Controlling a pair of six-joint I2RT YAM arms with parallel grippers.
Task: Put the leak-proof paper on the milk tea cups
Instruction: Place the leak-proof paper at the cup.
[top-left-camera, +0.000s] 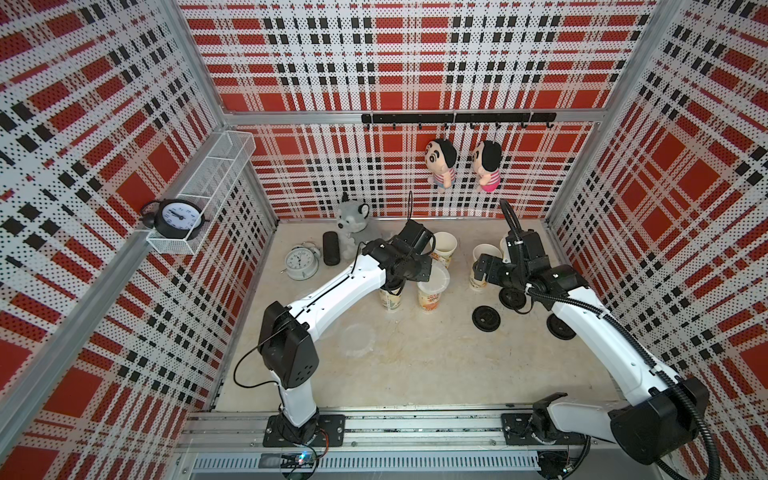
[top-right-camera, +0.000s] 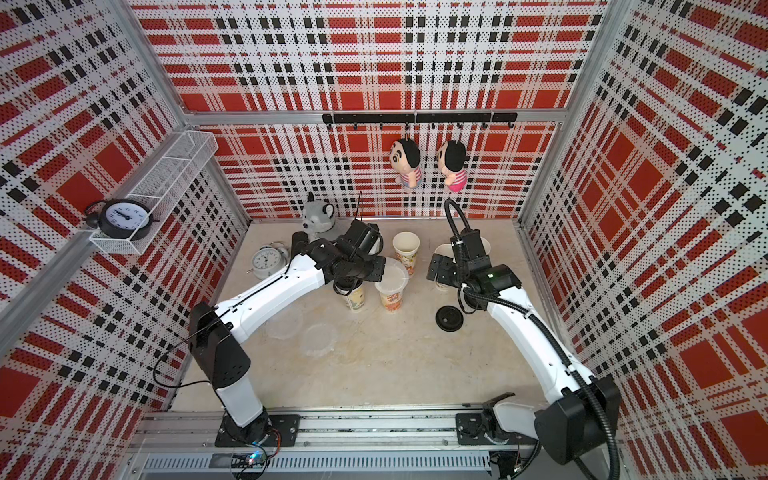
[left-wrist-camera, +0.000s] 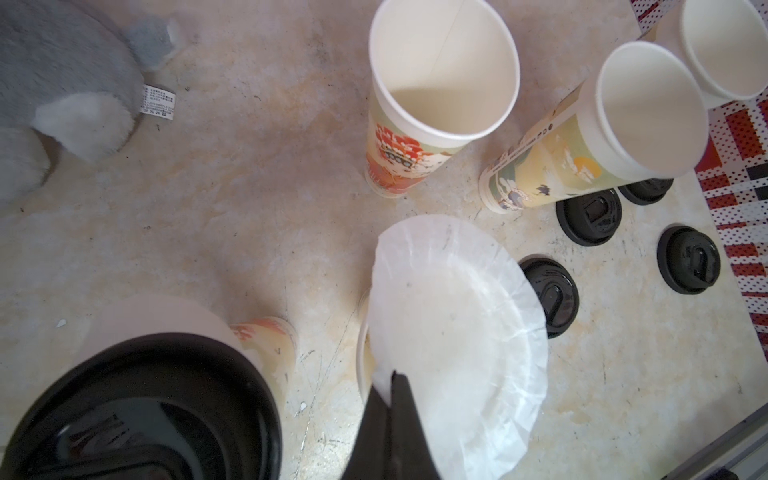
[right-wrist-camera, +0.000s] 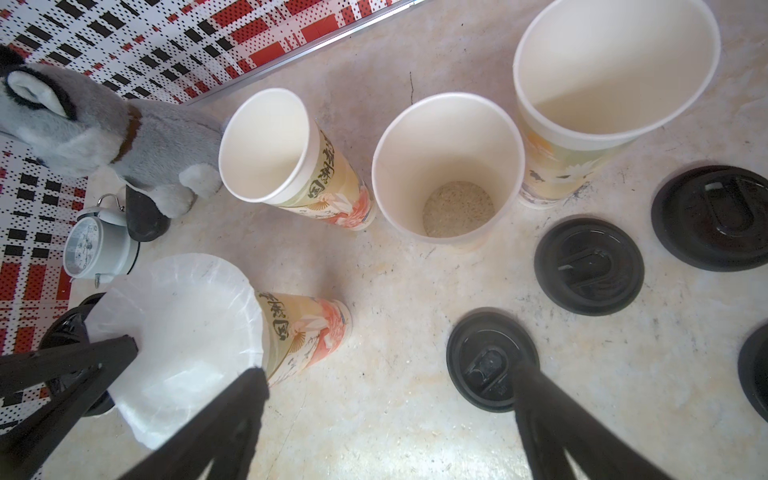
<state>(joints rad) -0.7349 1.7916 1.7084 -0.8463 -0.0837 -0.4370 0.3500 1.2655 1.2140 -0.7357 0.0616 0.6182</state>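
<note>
Left claw (left-wrist-camera: 392, 378) pinches the rim of a thin, translucent, crinkle-edged round leak-proof paper (left-wrist-camera: 457, 311); right claw (right-wrist-camera: 388, 370) gapes empty.

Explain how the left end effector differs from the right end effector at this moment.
The left end effector is shut; the right end effector is open. The left one pinches the rim of a paper sheet; the right one holds nothing. The left one hangs over a cup; the right one hangs over bare table beside a black lid. Both are black and point downward.
</note>
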